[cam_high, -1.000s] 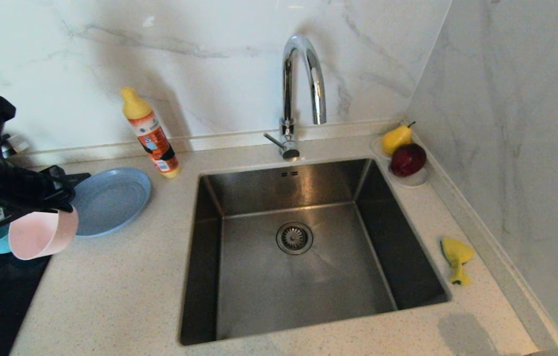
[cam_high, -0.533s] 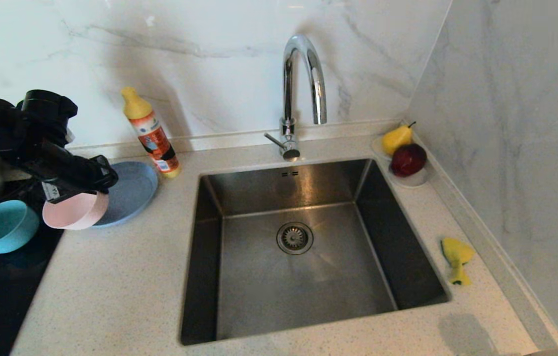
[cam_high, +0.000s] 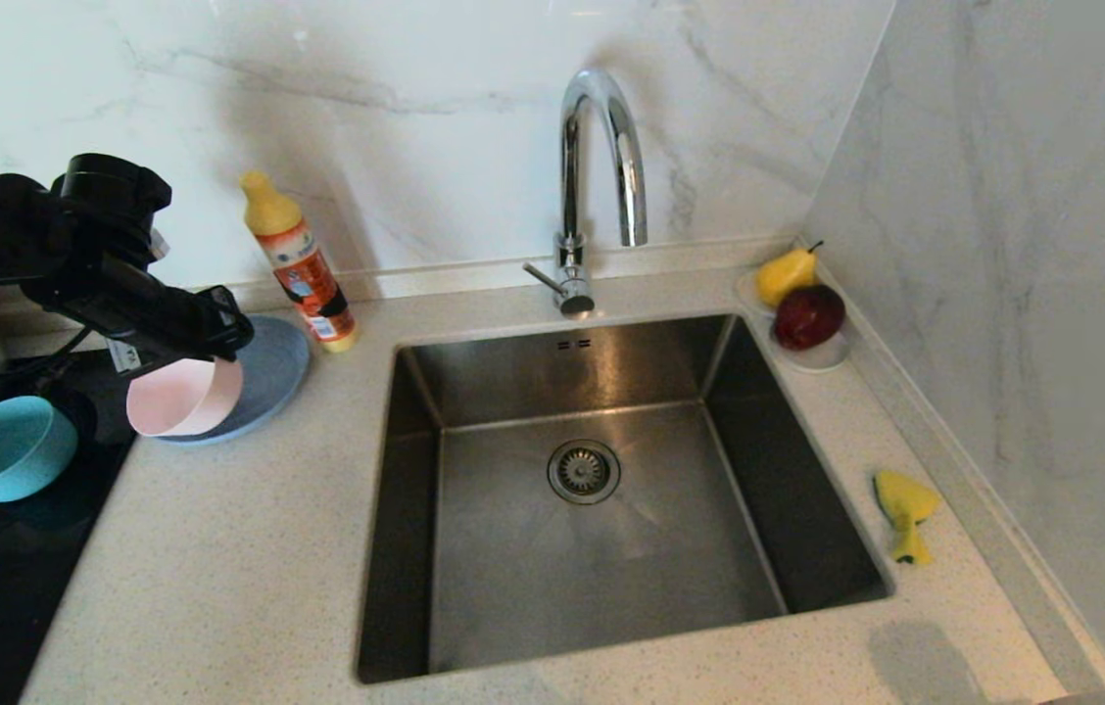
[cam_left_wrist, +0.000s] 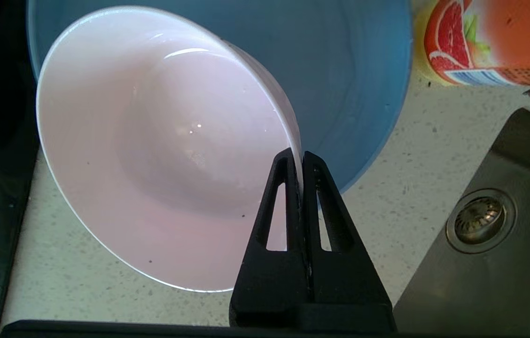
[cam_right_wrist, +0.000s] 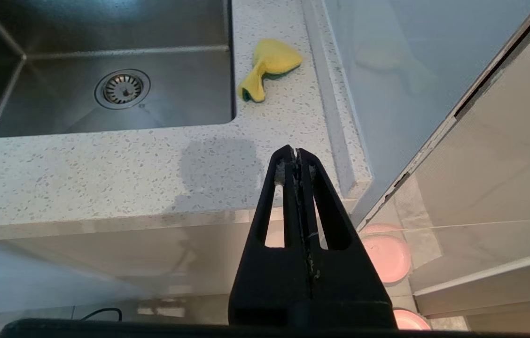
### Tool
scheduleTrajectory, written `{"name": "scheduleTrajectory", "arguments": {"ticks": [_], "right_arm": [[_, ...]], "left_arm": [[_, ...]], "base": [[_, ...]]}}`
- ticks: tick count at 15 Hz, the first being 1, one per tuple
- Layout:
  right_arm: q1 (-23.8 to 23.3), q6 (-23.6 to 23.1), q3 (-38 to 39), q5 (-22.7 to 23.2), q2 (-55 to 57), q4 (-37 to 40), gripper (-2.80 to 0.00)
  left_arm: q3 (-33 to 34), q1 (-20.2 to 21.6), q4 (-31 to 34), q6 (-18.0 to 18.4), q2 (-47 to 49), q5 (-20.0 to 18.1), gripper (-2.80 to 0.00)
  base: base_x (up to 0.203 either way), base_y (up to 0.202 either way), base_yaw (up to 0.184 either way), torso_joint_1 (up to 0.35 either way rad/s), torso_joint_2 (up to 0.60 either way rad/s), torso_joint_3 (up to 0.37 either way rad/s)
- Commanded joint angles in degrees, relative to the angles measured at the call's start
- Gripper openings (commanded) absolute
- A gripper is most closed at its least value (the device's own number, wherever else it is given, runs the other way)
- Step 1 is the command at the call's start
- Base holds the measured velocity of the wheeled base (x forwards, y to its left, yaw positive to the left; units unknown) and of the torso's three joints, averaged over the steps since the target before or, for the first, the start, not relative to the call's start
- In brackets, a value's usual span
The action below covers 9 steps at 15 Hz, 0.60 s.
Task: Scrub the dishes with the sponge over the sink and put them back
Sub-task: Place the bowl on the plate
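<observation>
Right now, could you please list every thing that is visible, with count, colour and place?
pale pink dish: 1, pale pink, held tilted by its rim, over the blue-grey plate's near edge
blue-grey plate: 1, blue-grey, on the counter left of the sink
teal bowl: 1, teal, far left on a dark surface
detergent bottle: 1, orange with yellow cap, behind the plate by the wall
sink: 1, steel, centre of the counter
faucet: 1, chrome, behind the sink
sponge: 1, yellow with green layer, counter right of the sink
pear and apple: 1 each, yellow and dark red, on a white saucer, right back corner
left hand: shut on the pink dish's rim
right hand: shut, parked above the counter's front edge
</observation>
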Motion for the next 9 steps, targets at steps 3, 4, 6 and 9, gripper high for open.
{"name": "scheduleTrajectory", "arguments": {"ticks": [3, 4, 6, 9], "right_arm": [[0.02, 0.00, 0.00, -0.01, -0.01, -0.02, -2.80], [0.02, 0.00, 0.00, -0.01, -0.01, -0.02, -2.80], [0.02, 0.00, 0.00, -0.01, -0.01, -0.02, -2.80], [0.02, 0.00, 0.00, -0.01, -0.01, -0.02, -2.80]], "left_arm": [[0.05, -0.41, -1.59, -0.30, 2.65, 0.88, -2.80], [0.06, -0.53, -1.73, -0.28, 3.67, 1.98, -2.80], [0.31, -0.65, -1.01, -0.15, 5.12, 3.92, -2.80], [0.59, -0.65, 3.44, 2.45, 2.69, 3.56, -2.80]], "base": [[0.000, 0.000, 0.000, 0.000, 0.00, 0.000], [0.000, 0.000, 0.000, 0.000, 0.00, 0.000], [0.000, 0.000, 0.000, 0.000, 0.00, 0.000], [0.000, 0.000, 0.000, 0.000, 0.00, 0.000]]}}
